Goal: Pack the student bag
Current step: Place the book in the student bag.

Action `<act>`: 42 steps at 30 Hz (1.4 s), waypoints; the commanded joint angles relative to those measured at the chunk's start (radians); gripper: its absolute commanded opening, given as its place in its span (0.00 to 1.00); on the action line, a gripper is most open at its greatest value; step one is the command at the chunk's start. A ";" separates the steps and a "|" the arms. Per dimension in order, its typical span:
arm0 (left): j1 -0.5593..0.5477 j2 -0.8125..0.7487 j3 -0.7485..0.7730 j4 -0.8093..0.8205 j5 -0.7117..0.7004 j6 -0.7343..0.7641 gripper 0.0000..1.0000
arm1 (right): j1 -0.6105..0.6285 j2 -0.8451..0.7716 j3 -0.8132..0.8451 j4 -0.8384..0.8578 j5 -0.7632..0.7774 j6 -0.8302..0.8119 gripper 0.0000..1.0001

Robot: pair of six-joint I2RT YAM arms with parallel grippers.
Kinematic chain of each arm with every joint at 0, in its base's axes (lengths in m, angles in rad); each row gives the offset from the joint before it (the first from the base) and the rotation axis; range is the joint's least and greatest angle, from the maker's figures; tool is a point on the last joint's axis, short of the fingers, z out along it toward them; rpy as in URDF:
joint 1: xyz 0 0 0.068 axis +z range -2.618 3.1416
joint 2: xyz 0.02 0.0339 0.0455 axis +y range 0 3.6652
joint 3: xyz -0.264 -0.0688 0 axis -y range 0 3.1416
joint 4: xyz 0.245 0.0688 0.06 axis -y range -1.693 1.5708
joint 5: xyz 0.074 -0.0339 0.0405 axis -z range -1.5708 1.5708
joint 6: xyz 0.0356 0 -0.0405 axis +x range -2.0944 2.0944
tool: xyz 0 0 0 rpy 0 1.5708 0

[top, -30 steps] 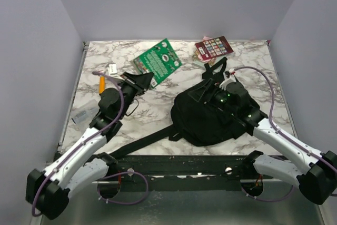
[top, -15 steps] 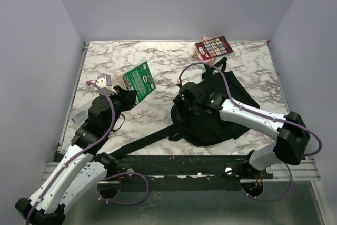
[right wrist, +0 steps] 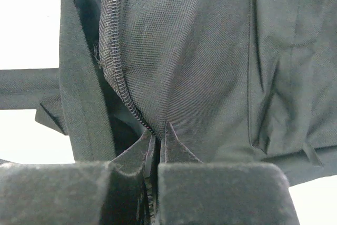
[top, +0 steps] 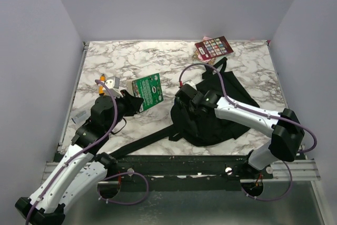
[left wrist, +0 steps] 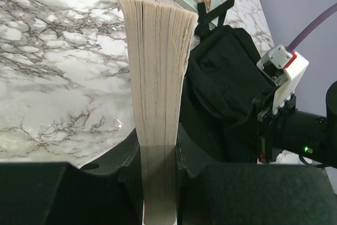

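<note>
Clearly, student bag within right tool

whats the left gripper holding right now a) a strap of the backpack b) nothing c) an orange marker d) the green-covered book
d, the left gripper is clamped on the green-covered book, whose page edges stand upright between its fingers; it is the right gripper that pinches the student bag.
</note>
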 commanded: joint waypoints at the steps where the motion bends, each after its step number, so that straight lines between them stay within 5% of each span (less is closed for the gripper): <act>1: 0.002 -0.011 0.056 0.026 0.076 -0.005 0.00 | 0.007 -0.039 0.050 -0.071 0.086 0.016 0.01; 8: 0.003 -0.010 0.108 -0.050 0.230 -0.119 0.00 | 0.007 -0.072 0.163 -0.140 0.299 0.118 0.01; 16: 0.035 0.027 0.119 -0.082 0.415 -0.356 0.00 | -0.054 -0.133 0.240 -0.081 0.361 0.183 0.01; 25: 0.024 0.209 -0.008 0.248 0.620 -0.581 0.00 | -0.104 -0.195 0.254 0.038 0.305 0.141 0.01; 31: -0.066 0.364 -0.030 0.433 0.567 -0.645 0.00 | -0.106 -0.202 0.270 0.059 0.275 0.135 0.01; 42: -0.276 0.665 0.022 0.734 0.134 -0.778 0.00 | -0.106 -0.229 0.256 0.089 0.177 0.162 0.01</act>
